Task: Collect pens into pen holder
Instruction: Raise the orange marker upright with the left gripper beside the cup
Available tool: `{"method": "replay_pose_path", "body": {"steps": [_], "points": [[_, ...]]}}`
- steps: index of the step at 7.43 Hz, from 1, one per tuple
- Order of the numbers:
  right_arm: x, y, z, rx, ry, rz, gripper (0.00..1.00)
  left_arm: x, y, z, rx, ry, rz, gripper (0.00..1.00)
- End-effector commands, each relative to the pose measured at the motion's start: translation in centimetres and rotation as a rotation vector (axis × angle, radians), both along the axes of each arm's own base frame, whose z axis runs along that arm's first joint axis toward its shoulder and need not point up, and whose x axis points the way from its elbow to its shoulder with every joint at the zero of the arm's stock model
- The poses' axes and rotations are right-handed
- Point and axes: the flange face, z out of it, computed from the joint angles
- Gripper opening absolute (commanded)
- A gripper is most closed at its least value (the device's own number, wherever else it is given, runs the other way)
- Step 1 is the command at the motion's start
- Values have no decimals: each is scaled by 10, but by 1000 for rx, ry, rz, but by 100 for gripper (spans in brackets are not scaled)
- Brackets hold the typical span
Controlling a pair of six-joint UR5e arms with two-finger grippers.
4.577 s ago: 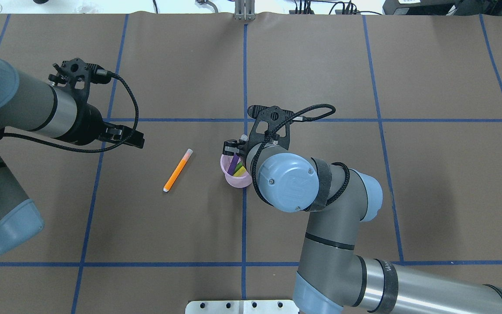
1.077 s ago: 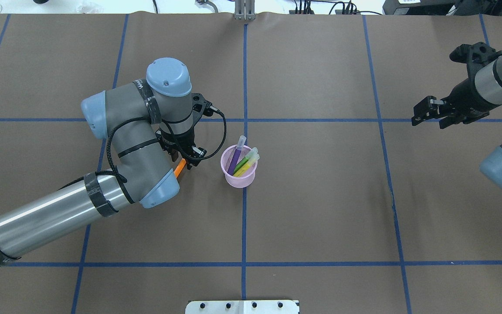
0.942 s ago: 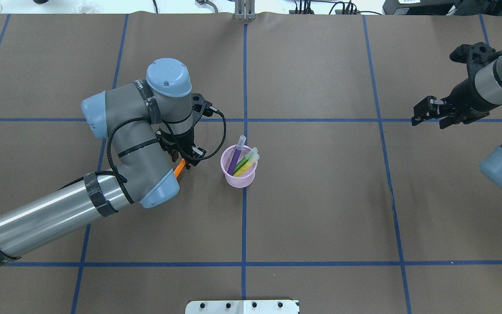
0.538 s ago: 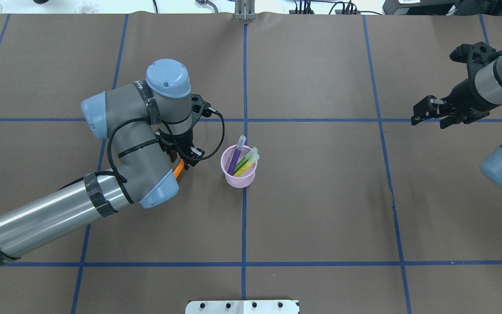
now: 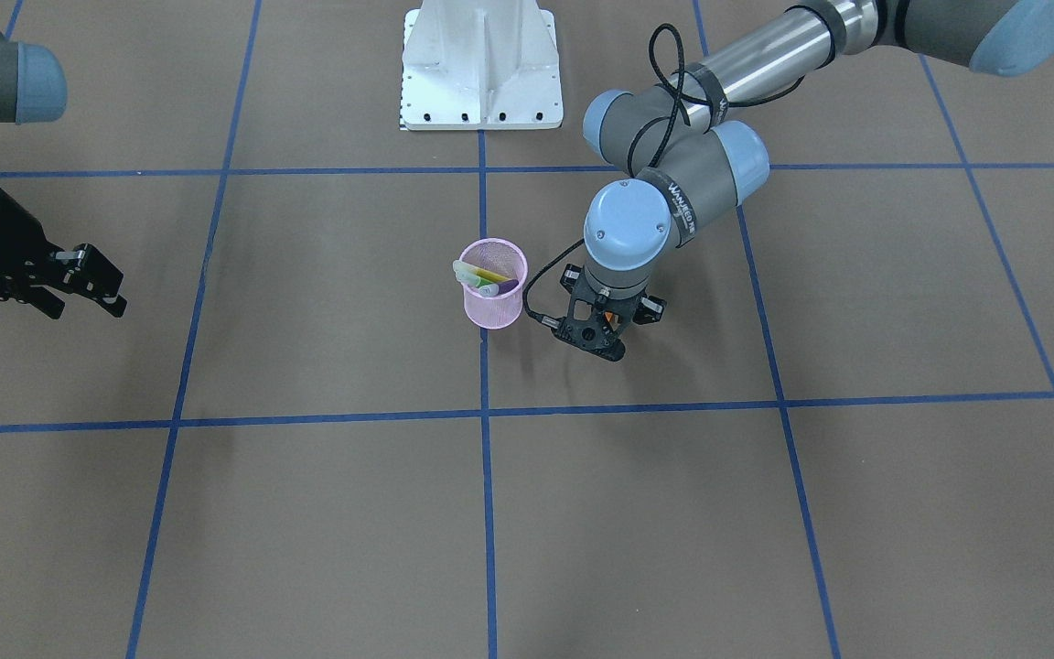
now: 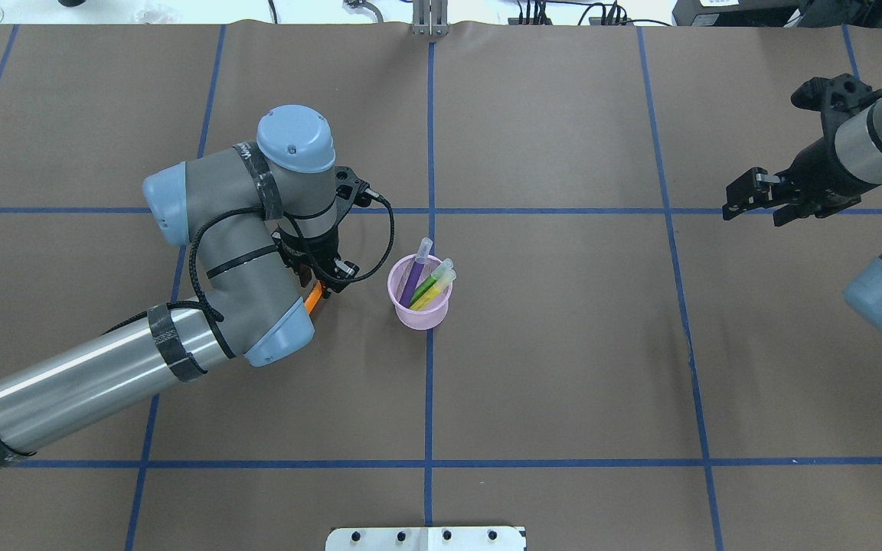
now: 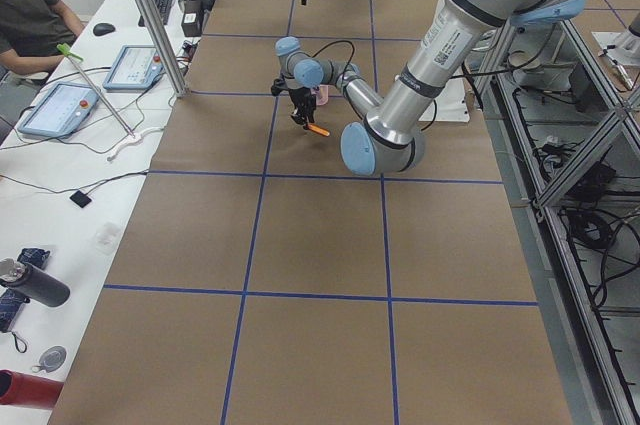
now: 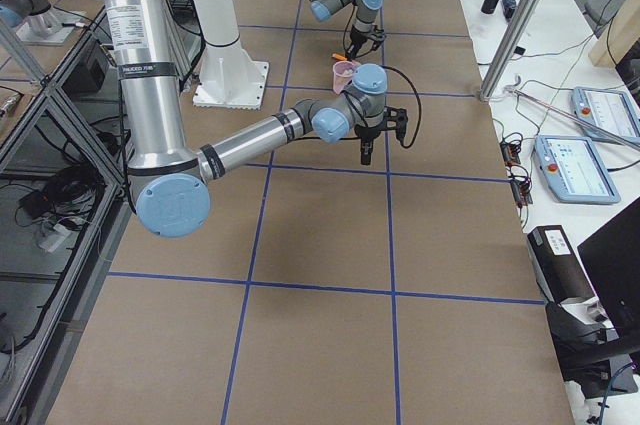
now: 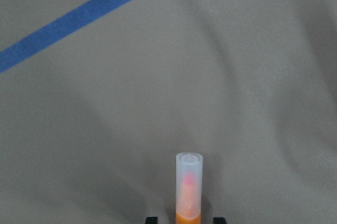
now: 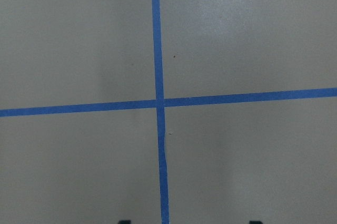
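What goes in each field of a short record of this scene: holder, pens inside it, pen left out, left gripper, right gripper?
Pen holder: pink wire-mesh cup, upright
Inside it: purple pen, green pen, yellow pen, leaning with caps up
Left out: orange pen, lying beside the holder, apart from it
Left gripper: down over the orange pen, jaws astride it with gaps showing
Right gripper: open, empty, far off to the side

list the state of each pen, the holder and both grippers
pen holder: upright, three pens inside
purple pen: leaning inside it
green pen: leaning inside it
yellow pen: leaning inside it
orange pen: outside it, uncollected
left gripper: around orange pen, contact unclear
right gripper: open, empty
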Motion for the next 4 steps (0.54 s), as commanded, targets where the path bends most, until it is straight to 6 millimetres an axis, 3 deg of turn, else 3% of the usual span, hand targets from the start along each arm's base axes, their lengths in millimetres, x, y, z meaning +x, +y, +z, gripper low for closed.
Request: {"method": "replay_pose_path", "body": {"steps": [1, 4], "points": [[0, 0, -2, 2, -3, -1, 80, 0, 0, 2, -2, -2, 0, 44], [0, 0, -1, 1, -2, -1, 80, 0, 0, 3, -4, -5, 0, 38]]}}
